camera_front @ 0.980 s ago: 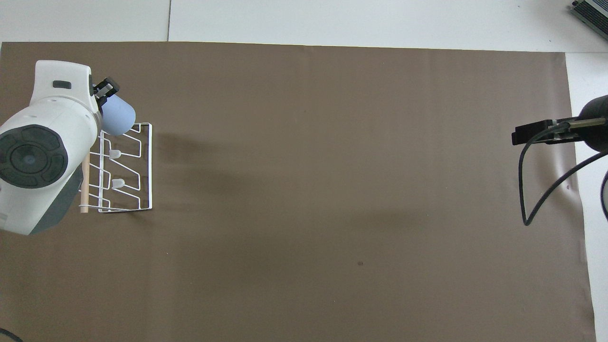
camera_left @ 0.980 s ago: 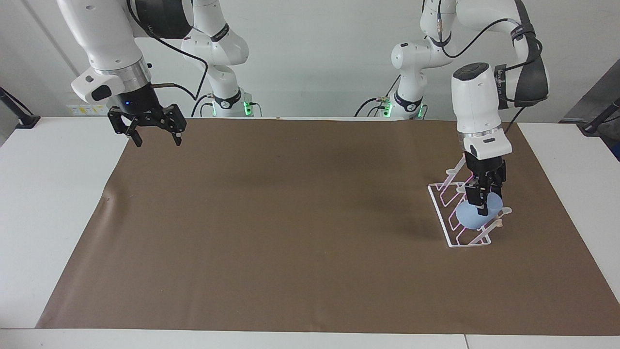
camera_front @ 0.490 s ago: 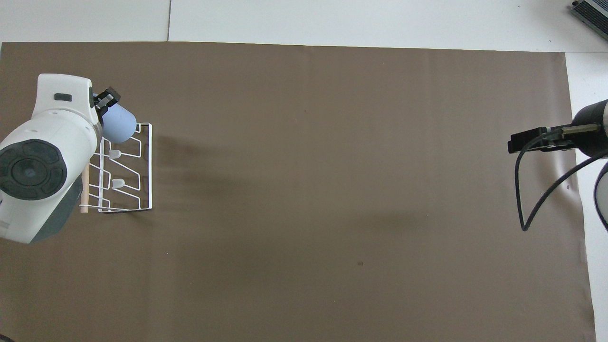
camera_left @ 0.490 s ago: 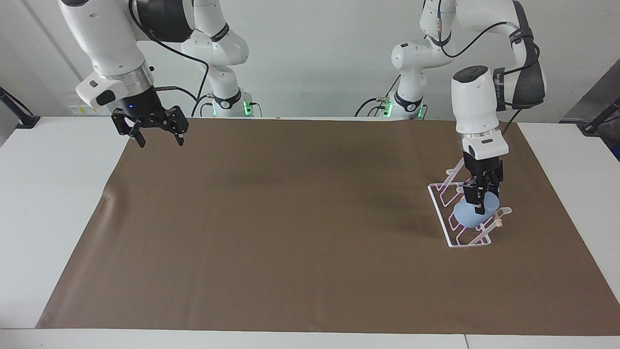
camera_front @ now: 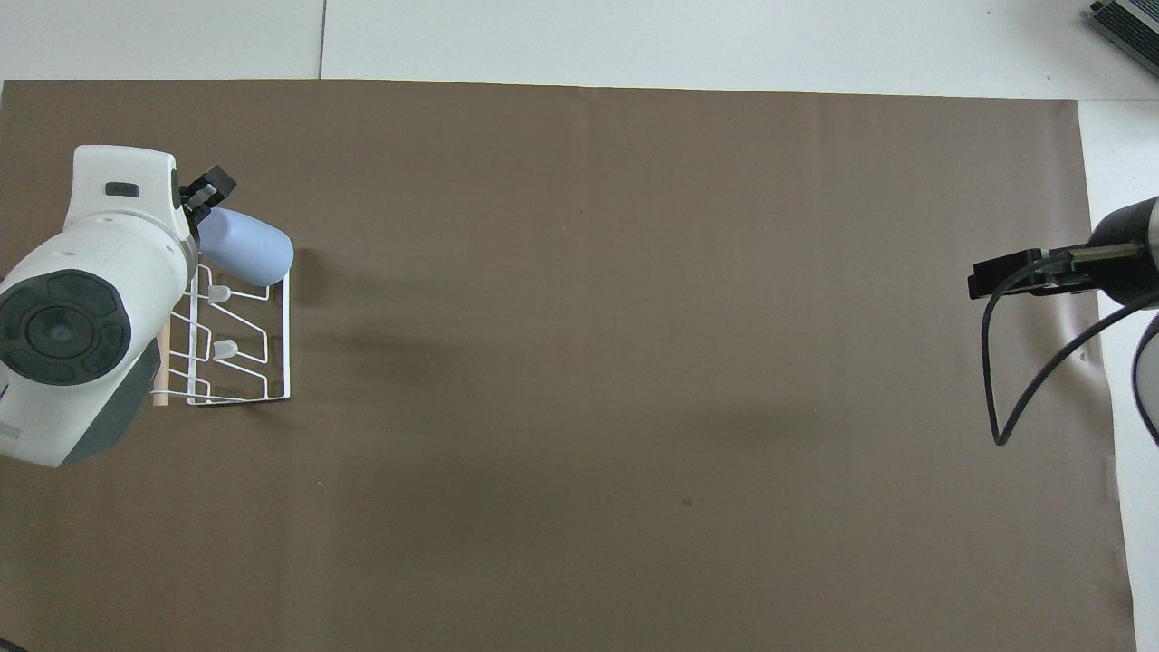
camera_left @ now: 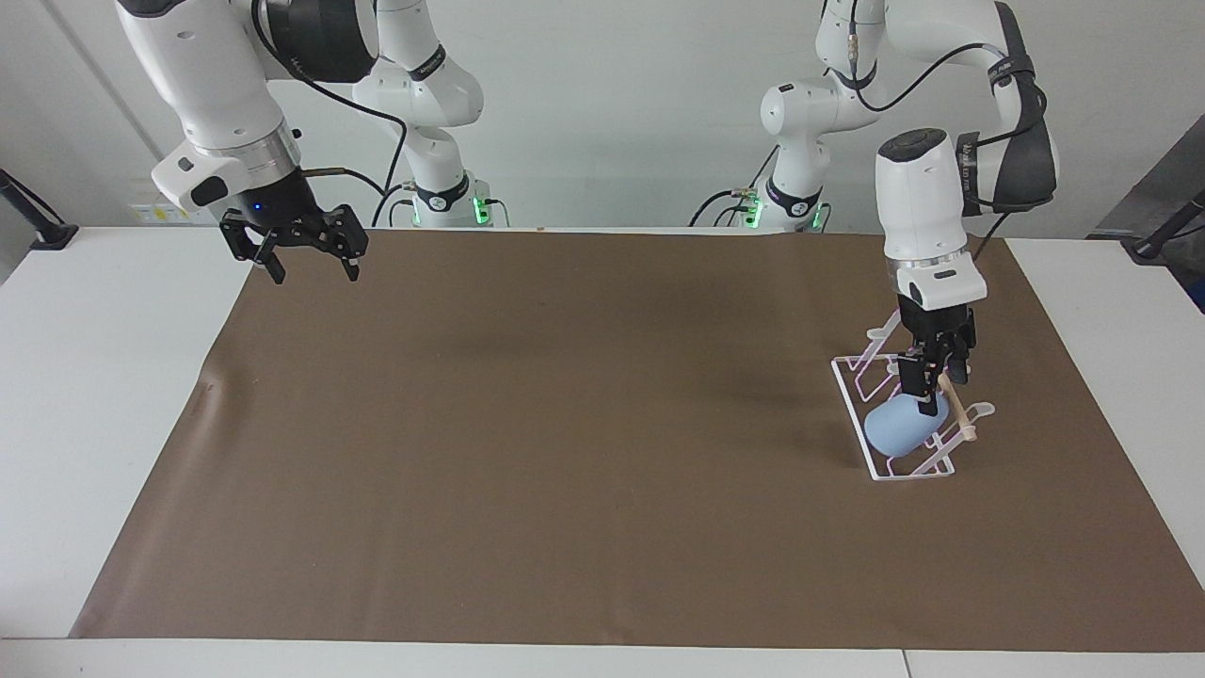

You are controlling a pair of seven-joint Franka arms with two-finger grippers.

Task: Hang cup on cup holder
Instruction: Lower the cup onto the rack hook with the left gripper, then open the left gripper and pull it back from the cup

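We begin at the robots' own edge of the white table, where a brown paper-like mat covers most of the top; the right arm waits there, its black two-finger right gripper hanging in the air over the mat's corner at the right arm's end; its jaws stand released, the two fingertips well apart and holding nothing.

Toward the left arm's end of the table, the left arm points down at a slant over the white wire A-frame cup holder; this rack stands on the mat, with a light wooden dowel running along its top and rounded white pegs sticking out from its sloping side; the left gripper sits low over the part of the rack that lies farther from the robots, beside the dowel; as far as we can see its jaws are released, the fingers apart, with one fingertip just at the cup's rim.

Farthest from the robots, at that same end of the rack, we find the small light blue tapered plastic cup; it rests tilted on the rack's sloping wire side, rim up toward the dowel and the gripper, closed base pointing down and out toward the middle of the table; whether a peg sits inside it we cannot tell.
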